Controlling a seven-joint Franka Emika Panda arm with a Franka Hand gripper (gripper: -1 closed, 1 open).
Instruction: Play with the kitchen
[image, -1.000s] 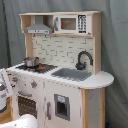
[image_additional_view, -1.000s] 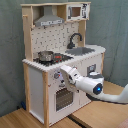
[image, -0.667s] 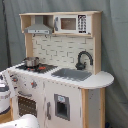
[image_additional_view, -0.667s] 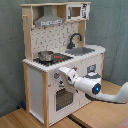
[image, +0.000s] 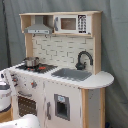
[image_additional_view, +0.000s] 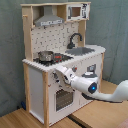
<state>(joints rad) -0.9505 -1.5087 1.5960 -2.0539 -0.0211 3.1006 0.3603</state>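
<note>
Arm: at the left edge of the first exterior view, the white Franka arm (image: 5, 92) pokes in beside the cabinet; in the second exterior view it sweeps in from the lower right, smooth glossy white shell with a blue ring light.
Gripper: the gripper (image_additional_view: 61, 71) sits up against the front panel just under the hob, mid-frame in the second exterior view; spread or pressed together, I cannot tell.
Kitchen: the tall white and light-wood toy play kitchen (image: 65, 95) fills the centre in both exterior views, flat painted panels with pale wooden edges, standing before a grey curtain.
Hood: up at the upper left of the first exterior view, a grey wedge-shaped range hood (image: 39, 27).
Pot: a small shiny metal pot (image: 31, 62) stands on the black hob (image: 42, 67), left of centre; what it holds cannot be seen.
Microwave: a white boxy toy microwave (image: 71, 23) sits in the upper shelf, right of the hood.
Backsplash: white brick-pattern tile panel (image: 57, 50) behind the counter.
Oven: lower left, a windowed oven door (image: 27, 105).
Sink: a grey rectangular basin (image: 71, 74) sunk in the counter.
Faucet: a black curved faucet (image: 83, 59) arches over the basin's back edge.
Counter end: rounded pale countertop lip (image: 102, 79) at the right.
</note>
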